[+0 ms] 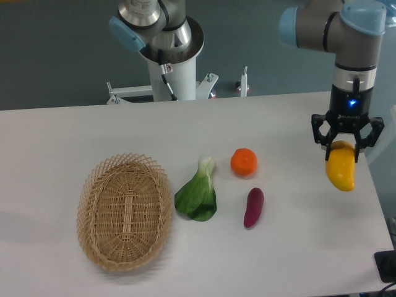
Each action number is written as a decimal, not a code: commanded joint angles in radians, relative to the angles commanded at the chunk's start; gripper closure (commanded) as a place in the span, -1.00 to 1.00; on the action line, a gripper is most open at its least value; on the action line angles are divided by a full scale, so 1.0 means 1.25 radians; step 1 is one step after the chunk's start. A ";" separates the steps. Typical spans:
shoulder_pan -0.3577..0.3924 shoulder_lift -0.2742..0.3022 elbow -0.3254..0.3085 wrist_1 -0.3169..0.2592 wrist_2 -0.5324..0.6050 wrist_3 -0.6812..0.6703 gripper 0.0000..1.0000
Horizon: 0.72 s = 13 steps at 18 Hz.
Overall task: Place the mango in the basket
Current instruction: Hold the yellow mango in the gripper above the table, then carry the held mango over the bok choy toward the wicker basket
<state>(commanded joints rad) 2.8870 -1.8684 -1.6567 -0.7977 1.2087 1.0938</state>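
The mango (341, 168) is a smooth yellow-orange oblong fruit hanging upright at the right side of the table. My gripper (343, 147) is shut on its upper end and holds it well above the table surface near the right edge. The basket (124, 210) is an oval tan wicker basket with a looped rim, lying empty at the left front of the table, far from the gripper.
A round orange (244, 161), a purple sweet potato (253, 207) and a green bok choy (198, 192) lie between basket and gripper. The arm's white base (173, 68) stands at the back. The table's right edge (380, 204) is close to the mango.
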 joint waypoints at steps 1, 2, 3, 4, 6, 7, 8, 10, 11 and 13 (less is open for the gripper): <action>-0.012 0.000 -0.002 -0.001 0.005 -0.005 0.04; -0.026 0.001 -0.007 -0.002 0.007 -0.017 0.04; -0.038 0.005 -0.013 -0.004 0.012 -0.043 0.04; -0.050 0.013 -0.015 -0.005 0.023 -0.072 0.04; -0.103 0.017 -0.015 -0.005 0.062 -0.129 0.04; -0.141 0.017 -0.015 -0.005 0.095 -0.180 0.04; -0.167 0.017 -0.015 -0.005 0.116 -0.222 0.04; -0.208 0.020 -0.028 -0.005 0.139 -0.293 0.04; -0.222 0.028 -0.039 -0.004 0.140 -0.321 0.04; -0.251 0.043 -0.066 -0.004 0.139 -0.384 0.04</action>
<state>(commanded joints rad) 2.5727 -1.8148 -1.7394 -0.8023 1.3821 0.6140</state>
